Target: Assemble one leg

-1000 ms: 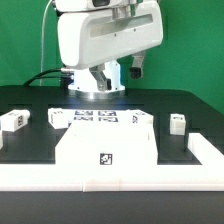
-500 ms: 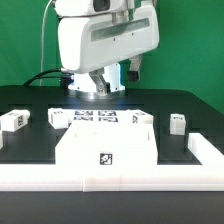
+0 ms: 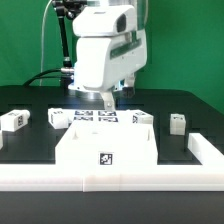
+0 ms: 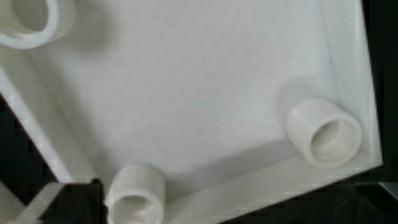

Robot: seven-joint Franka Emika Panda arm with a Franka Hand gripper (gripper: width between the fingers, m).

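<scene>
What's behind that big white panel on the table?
The marker board with black-and-white tags lies there, and the gripper hangs near it. The panel hides the board's near edge.

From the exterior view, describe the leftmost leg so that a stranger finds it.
Behind the big white panel lies the marker board. Well off its end on the exterior view's left sits the leg, alone on the black table; its neighbour sits close against the board.
</scene>
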